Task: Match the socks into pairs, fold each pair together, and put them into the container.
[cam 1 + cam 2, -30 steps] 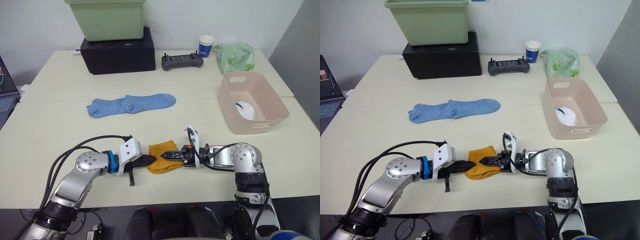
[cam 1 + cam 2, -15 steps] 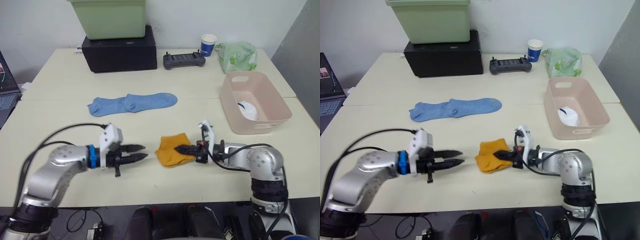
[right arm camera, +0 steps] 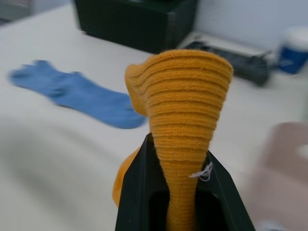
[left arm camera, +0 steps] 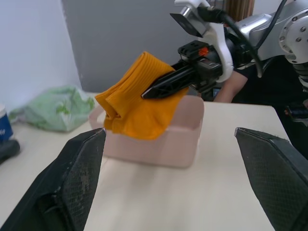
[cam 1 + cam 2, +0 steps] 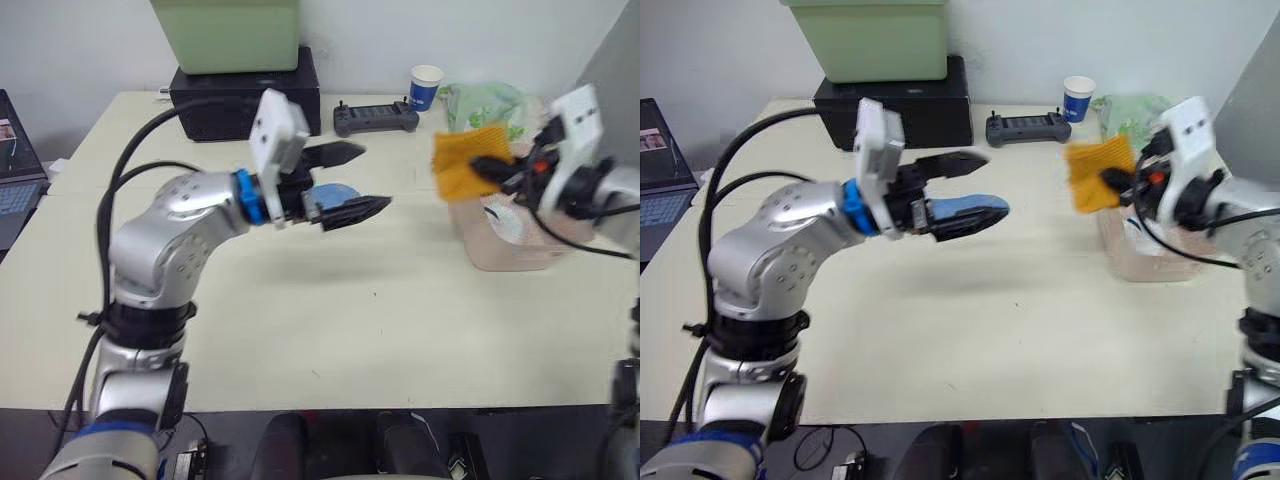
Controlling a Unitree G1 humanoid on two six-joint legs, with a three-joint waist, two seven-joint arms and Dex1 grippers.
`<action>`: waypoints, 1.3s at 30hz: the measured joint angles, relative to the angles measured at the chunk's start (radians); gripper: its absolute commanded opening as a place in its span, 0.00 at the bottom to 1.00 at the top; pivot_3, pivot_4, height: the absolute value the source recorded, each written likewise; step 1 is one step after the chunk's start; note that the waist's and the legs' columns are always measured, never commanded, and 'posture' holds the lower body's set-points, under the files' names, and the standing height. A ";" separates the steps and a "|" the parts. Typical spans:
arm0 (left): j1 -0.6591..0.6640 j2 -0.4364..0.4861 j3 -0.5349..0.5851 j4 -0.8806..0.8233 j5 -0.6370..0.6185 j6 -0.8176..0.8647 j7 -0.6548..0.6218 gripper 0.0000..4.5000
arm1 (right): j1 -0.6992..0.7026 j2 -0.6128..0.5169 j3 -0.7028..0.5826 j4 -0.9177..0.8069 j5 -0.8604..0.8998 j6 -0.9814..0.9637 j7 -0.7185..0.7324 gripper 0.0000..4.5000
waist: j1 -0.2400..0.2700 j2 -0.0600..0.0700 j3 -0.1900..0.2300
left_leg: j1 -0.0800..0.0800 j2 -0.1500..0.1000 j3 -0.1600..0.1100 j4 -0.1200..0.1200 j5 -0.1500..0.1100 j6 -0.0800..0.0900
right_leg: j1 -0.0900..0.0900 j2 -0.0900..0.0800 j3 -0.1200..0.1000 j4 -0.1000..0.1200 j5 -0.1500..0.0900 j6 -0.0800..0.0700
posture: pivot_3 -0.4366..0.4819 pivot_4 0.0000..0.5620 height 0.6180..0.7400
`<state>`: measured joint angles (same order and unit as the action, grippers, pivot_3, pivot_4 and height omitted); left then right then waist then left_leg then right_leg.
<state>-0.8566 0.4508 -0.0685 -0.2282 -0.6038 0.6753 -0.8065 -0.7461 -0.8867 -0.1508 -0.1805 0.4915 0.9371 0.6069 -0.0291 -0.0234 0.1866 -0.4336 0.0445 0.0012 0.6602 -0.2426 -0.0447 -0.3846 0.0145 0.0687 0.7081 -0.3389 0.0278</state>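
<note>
Right gripper (image 5: 490, 170), clamped on the folded orange socks (image 5: 462, 160), has risen off the bench (image 5: 330, 300) and now holds them above the basket (image 5: 500, 250). Left gripper (image 5: 352, 180), fingers spread and empty, has lifted clear over the blue sock (image 5: 975, 205).

Cream table (image 5: 330, 320) carries black box (image 5: 210, 88), controller (image 5: 375, 118), cup (image 5: 426, 86), pink basket (image 4: 173, 139), blue socks (image 3: 79, 94)
</note>
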 measured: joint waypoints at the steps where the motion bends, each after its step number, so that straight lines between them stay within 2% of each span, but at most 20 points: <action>1: -0.027 -0.030 -0.018 0.020 0.018 -0.014 0.011 1.00 | -0.015 -0.029 0.023 0.038 -0.049 -0.060 0.007 0.00 | -0.001 0.000 0.000 | 0.000 0.000 0.000 0.000 0.000 0.000 | 0.000 0.000 0.001 0.000 0.000 0.000 | 0.48 0.27 1.00; 5: -0.105 -0.130 -0.086 0.111 0.085 -0.079 0.026 1.00 | -0.032 -0.167 0.148 0.200 -0.276 -0.344 0.064 0.00 | -0.003 0.000 0.000 | 0.001 0.000 0.003 0.000 0.000 0.000 | -0.001 0.000 0.002 0.001 0.000 0.000 | 0.48 0.27 1.00; 8: -0.114 -0.180 -0.101 0.162 0.121 -0.119 0.029 1.00 | -0.032 -0.211 0.232 0.331 -0.434 -0.560 0.093 0.00 | -0.006 0.000 0.000 | 0.001 0.001 0.004 0.000 0.002 -0.003 | -0.002 0.000 0.002 0.002 0.000 0.000 | 0.48 0.27 1.00; 14: -0.105 -0.216 -0.125 0.162 0.144 -0.136 0.010 1.00 | -0.034 -0.177 0.379 0.552 -0.650 -0.850 0.123 0.00 | -0.006 0.001 0.000 | 0.002 0.001 0.004 0.001 0.003 -0.004 | -0.002 0.000 0.003 0.005 0.000 0.000 | 0.48 0.27 1.00; 19: -0.060 -0.186 -0.160 0.138 0.163 -0.087 0.011 1.00 | -0.088 -0.105 0.454 0.731 -0.777 -0.975 0.128 0.00 | -0.004 0.002 0.000 | 0.002 0.002 0.004 0.002 0.003 -0.005 | -0.002 -0.001 0.002 0.006 0.000 0.000 | 0.48 0.27 1.00; 22: -0.053 -0.180 -0.162 0.137 0.173 -0.052 0.031 1.00 | -0.106 -0.084 0.466 0.779 -0.796 -1.009 0.170 0.00 | -0.002 0.002 0.000 | 0.002 0.002 0.004 0.002 0.003 -0.006 | -0.002 -0.002 0.002 0.006 0.000 0.000 | 0.48 0.27 1.00; 28: -0.043 -0.181 -0.162 0.111 0.174 -0.023 0.053 1.00 | -0.110 -0.062 0.471 0.799 -0.805 -1.015 0.289 0.44 | -0.001 0.002 0.000 | 0.002 0.002 0.003 0.003 0.004 -0.006 | -0.001 -0.002 0.002 0.006 0.000 0.000 | 0.48 0.27 1.00; 31: -0.039 -0.176 -0.162 0.107 0.174 -0.017 0.053 1.00 | -0.109 -0.075 0.452 0.756 -0.775 -0.976 0.370 0.67 | -0.001 0.002 0.001 | 0.002 0.002 0.003 0.003 0.004 -0.006 | -0.001 -0.002 0.002 0.007 0.000 0.000 | 0.48 0.27 1.00; 35: -0.039 -0.162 -0.161 0.107 0.178 -0.016 0.052 1.00 | -0.111 -0.120 0.370 0.622 -0.684 -0.849 0.505 0.67 | -0.001 0.003 0.001 | 0.002 0.002 0.002 0.003 0.004 -0.006 | -0.001 -0.002 0.001 0.007 0.000 0.000 | 0.48 0.27 1.00; 39: -0.040 -0.157 -0.159 0.114 0.183 -0.021 0.050 1.00 | -0.180 -0.142 0.311 0.550 -0.625 -0.721 0.560 0.67 | -0.002 0.003 0.001 | 0.002 0.001 0.002 0.004 0.004 -0.006 | -0.001 -0.002 0.001 0.008 0.000 0.000 | 0.48 0.27 1.00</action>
<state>-0.8966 0.2934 -0.2275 -0.1145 -0.4213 0.6543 -0.7568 -0.9261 -1.0285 0.1605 0.3691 -0.1333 0.2162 1.1670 -0.0313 -0.0200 0.1879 -0.4316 0.0459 0.0029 0.6644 -0.2389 -0.0506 -0.3855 0.0125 0.0698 0.7160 -0.3386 0.0274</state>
